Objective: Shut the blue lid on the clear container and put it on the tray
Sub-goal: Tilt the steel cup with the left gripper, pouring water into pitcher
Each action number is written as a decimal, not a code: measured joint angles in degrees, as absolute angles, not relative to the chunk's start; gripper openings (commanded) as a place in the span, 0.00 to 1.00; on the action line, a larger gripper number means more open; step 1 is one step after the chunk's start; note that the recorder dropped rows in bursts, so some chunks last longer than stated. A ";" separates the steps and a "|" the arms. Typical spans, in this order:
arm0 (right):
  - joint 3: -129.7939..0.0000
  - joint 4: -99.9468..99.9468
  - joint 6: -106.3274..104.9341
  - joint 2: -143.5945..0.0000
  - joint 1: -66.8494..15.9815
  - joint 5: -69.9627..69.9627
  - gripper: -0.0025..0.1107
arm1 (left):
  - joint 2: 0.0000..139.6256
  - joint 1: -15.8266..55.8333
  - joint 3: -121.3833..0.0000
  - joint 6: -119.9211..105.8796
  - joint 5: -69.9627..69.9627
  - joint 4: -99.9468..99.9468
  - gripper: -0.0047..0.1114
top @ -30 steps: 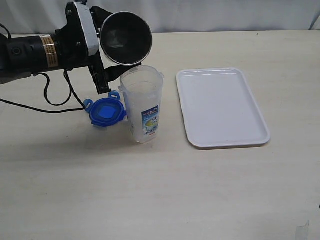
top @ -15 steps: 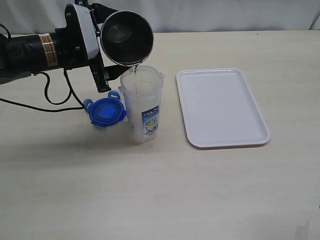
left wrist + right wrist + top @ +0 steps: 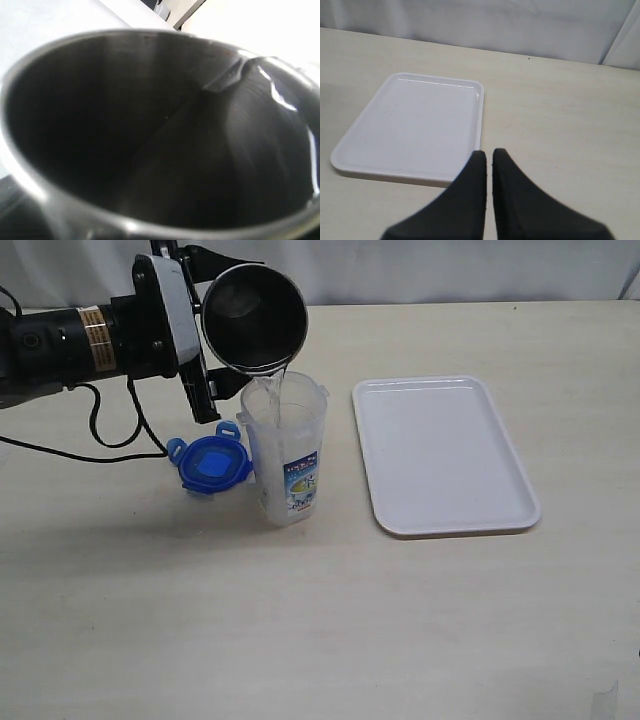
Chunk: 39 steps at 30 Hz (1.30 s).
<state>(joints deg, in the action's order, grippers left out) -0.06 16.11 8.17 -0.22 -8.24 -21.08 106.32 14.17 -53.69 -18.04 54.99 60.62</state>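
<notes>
- Pale table (image 3: 320,640) and a white curtain filled the outside view. The left gripper (image 3: 205,330) was wrapped around a grey metal cup (image 3: 255,318), its jaws held wide by the cup. The cup was tipped over the clear container (image 3: 288,455), and a thin line of water (image 3: 272,390) ran into it
- Same view: the blue lid (image 3: 211,464) lay flat on the table just beside the container, on its left. The tray (image 3: 445,455) sat apart on the right, with nothing on it
- From the left wrist, only the dark inside of the cup (image 3: 125,125) showed, with water (image 3: 270,130) sliding to the edge
- From the right wrist, the right gripper (image 3: 488,155) hung over the table near the tray (image 3: 410,125). Its two black fingers were close together with a small gap between them and held nothing
- Pouring looked like the step in hand, and the lid part was not yet begun. Next, I think the cup must be put down, then the lid picked up, set flat on the open top and pushed shut gently, since a tall wet container could tip
</notes>
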 measured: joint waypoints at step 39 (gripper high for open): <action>-0.06 16.11 8.17 -0.22 -8.24 -21.08 0.06 | 106.32 14.17 -53.69 -27.28 55.36 58.44 0.04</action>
<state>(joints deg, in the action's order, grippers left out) -0.06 16.11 8.17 -0.22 -8.24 -21.08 106.32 14.17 -53.69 -27.28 55.36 58.44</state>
